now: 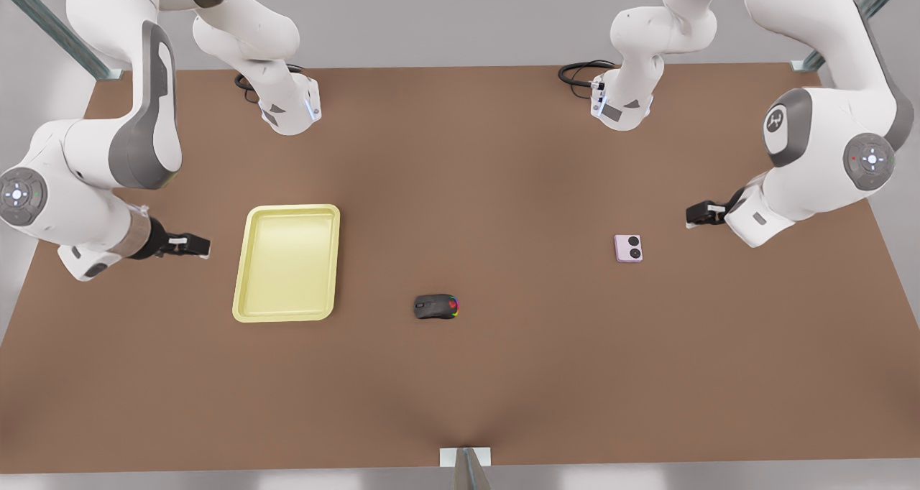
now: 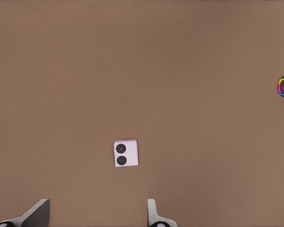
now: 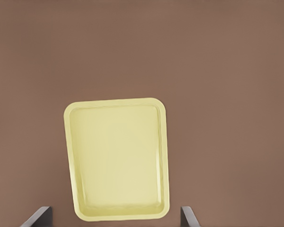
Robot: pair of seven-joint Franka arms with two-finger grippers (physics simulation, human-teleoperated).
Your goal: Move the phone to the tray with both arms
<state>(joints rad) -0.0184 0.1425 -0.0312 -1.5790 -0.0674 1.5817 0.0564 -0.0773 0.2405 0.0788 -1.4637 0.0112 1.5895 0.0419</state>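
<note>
Left gripper [image 1: 691, 216], fingers apart and empty, hovers right of the phone [image 1: 628, 248]; right gripper [image 1: 203, 246], seemingly spread and empty, sits left of the tray [image 1: 287, 262].

No legible text anywhere.

Two white arms, glossy rounded shells with grey joint sections; round grey end caps carry small lit dots, and one grey panel bears a white circular logo. Black coiled cables sit at each base. Each arm ends in a black gripper with pale fittings.
</note>
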